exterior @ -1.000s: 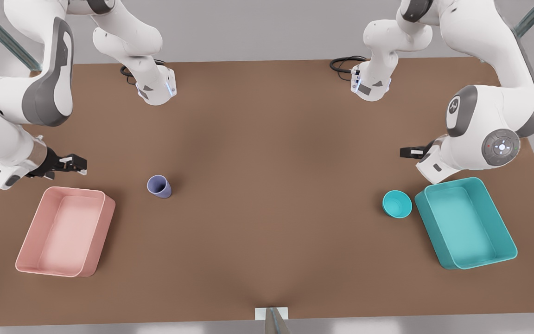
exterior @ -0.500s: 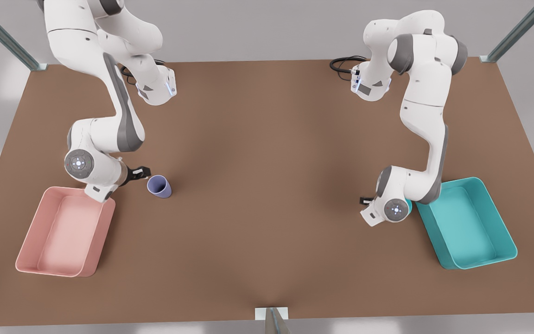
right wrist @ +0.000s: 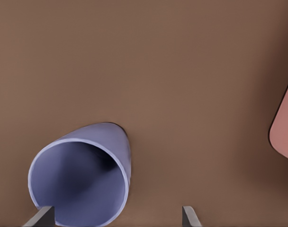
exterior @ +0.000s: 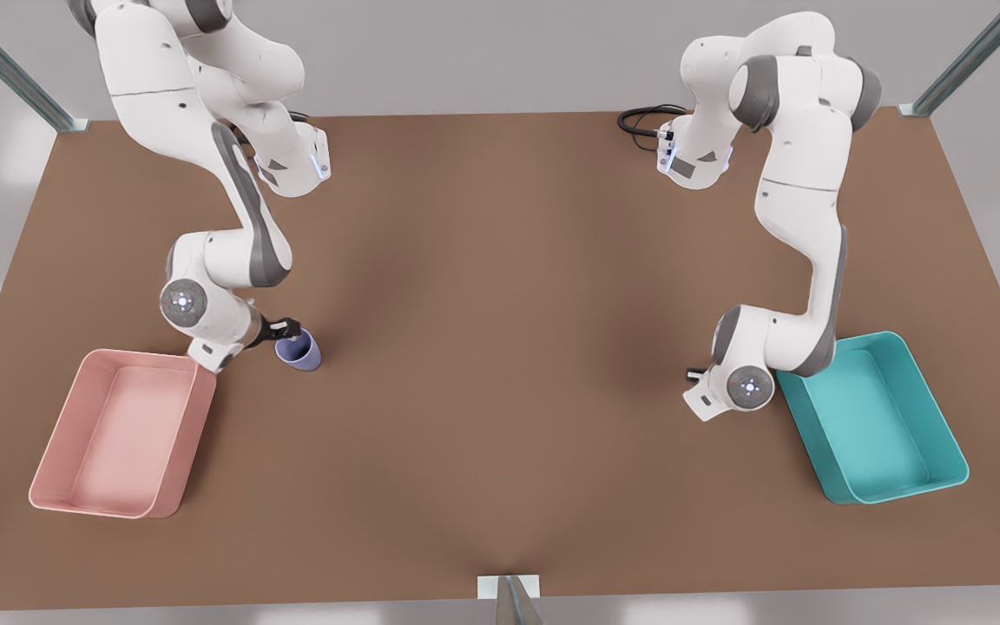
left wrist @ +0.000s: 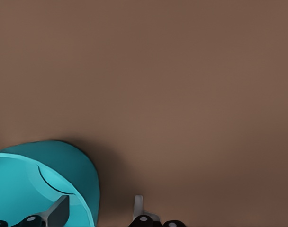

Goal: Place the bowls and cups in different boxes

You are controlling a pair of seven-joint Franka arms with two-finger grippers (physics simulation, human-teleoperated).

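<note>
1. Left gripper point(left wrist: 100, 213), lower centre of the left wrist view: jaws apart, one finger inside the teal bowl point(left wrist: 44, 182) and one outside, straddling its wall, evidently so that closing will pinch the rim
2. In the front view this arm's wrist hides the bowl, at right of frame, just beside the teal box point(exterior: 875, 418), its likely destination
3. Right gripper point(right wrist: 115, 218), bottom edge of the right wrist view: fingers spread wide, nothing clamped; one sits at the rim of the lavender cup point(right wrist: 82, 177)
4. Front view, left of centre: the cup point(exterior: 300, 351) stands on the brown table point(exterior: 500, 347), near the pink box point(exterior: 122, 434), which suggests a short transfer
</note>
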